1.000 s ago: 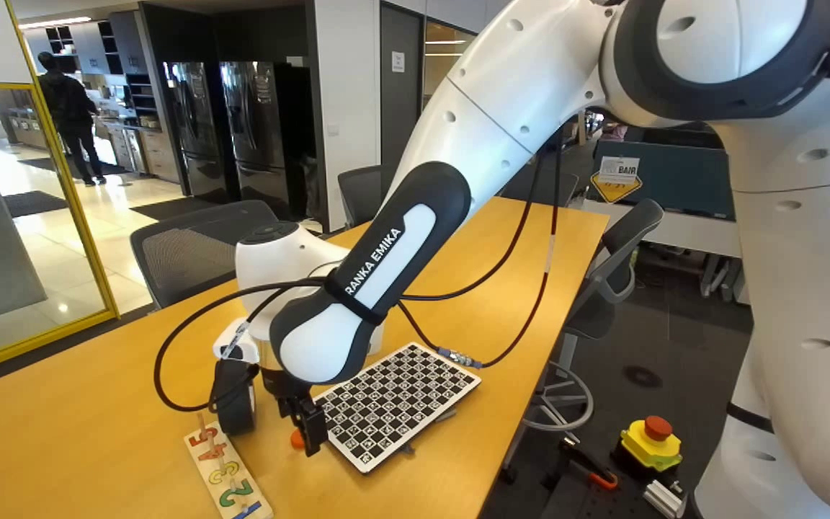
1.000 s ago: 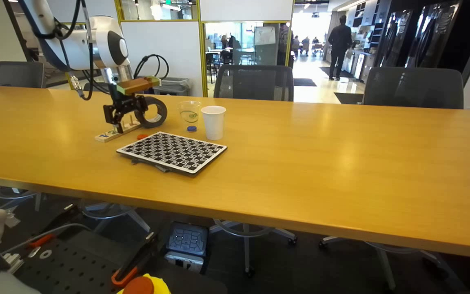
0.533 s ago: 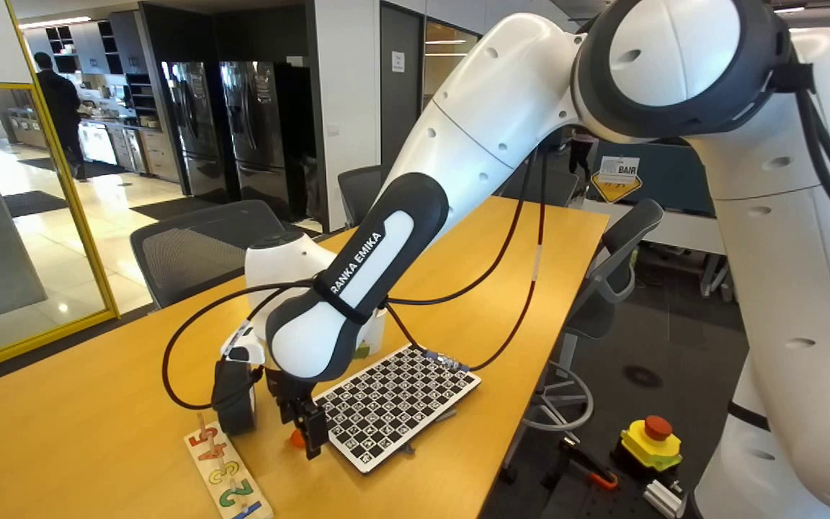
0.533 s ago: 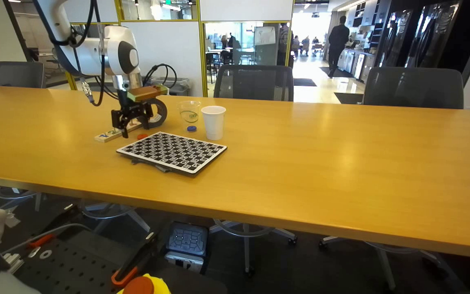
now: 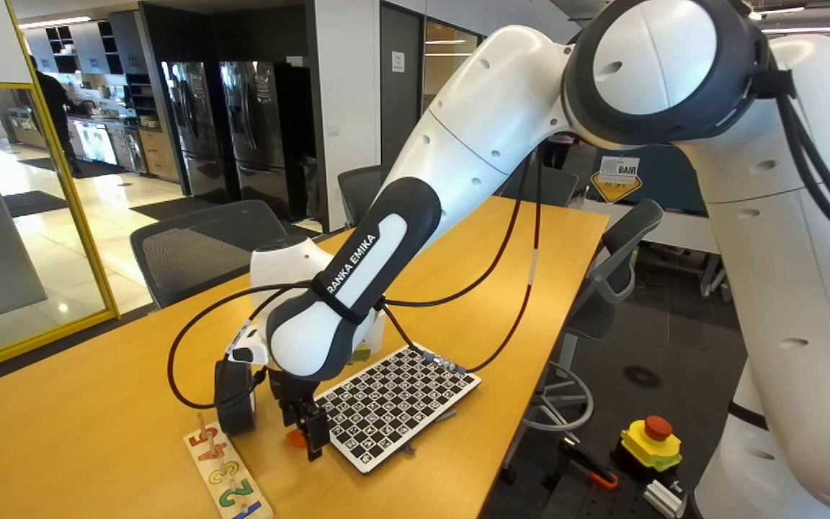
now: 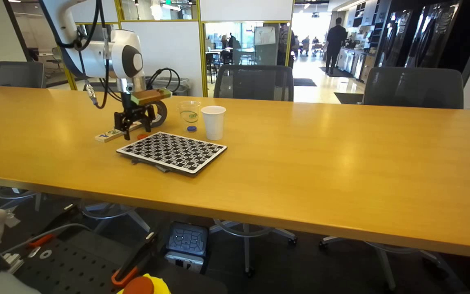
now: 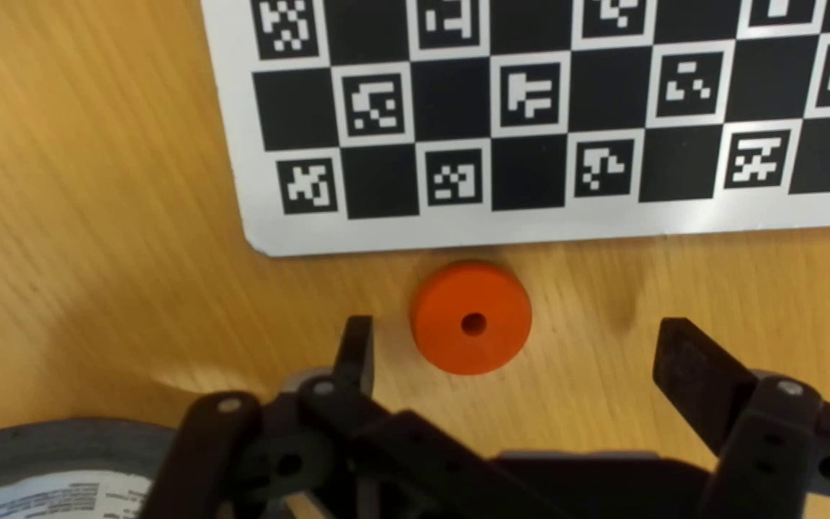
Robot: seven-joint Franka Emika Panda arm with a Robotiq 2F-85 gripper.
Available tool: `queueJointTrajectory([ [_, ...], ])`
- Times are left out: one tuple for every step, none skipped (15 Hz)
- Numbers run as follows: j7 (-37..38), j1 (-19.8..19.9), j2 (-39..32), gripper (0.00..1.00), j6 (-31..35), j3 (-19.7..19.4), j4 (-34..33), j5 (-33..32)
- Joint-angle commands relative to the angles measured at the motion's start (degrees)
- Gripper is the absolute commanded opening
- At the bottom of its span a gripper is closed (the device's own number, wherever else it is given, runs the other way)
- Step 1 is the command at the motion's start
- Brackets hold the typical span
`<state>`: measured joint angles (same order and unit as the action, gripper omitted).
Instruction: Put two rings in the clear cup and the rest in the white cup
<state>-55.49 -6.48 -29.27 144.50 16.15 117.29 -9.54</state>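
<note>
The red-orange ring is seen flat on the table, just beside the checkered board. In the wrist view it is flanked by the 2 fingers of the gripper, spread wide with nothing held. The ring is offset toward the finger nearer the black roll and slightly toward the board; being round, it is judged to need only centring before descent.

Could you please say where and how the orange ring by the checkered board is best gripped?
I'd grip the orange ring by its round rim, from above, closing alongside the checkered board: the ring lies flat, and the board sits close on one side.
</note>
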Motion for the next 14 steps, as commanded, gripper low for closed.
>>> queueJointTrajectory([
  [-2.1,1.2,-1.0,1.00,-1.1,1.0,-2.1,1.9],
  [-2.1,1.2,-1.2,1.00,-1.1,0.9,-2.2,1.9],
  [-2.0,1.3,-1.3,1.00,-1.2,0.9,-2.4,1.9],
  [-2.0,1.3,-1.5,1.00,-1.4,0.8,-2.6,1.8],
  [-2.0,1.3,-1.7,1.00,-1.4,0.8,-2.8,1.8],
  [-2.1,1.4,-1.8,1.00,-1.4,0.8,-2.9,1.8],
  [-2.0,1.5,-2.0,1.00,-1.5,0.8,-3.1,1.8],
  [-2.0,1.5,-2.1,1.00,-1.5,0.8,-3.2,1.8],
  [-2.0,1.5,-2.3,1.00,-1.6,0.7,-3.4,1.8],
  [-2.0,1.6,-2.4,1.00,-1.6,0.7,-3.5,1.8],
  [-2.1,1.7,-2.6,1.00,-1.5,0.8,-3.6,1.8],
  [-2.3,1.8,-2.7,0.75,-1.4,0.8,-3.7,1.8],
  [-2.3,1.8,-2.9,0.74,-1.4,0.8,-3.8,1.7],
  [-2.4,1.8,-3.0,0.66,-1.3,0.8,-3.9,1.7],
])
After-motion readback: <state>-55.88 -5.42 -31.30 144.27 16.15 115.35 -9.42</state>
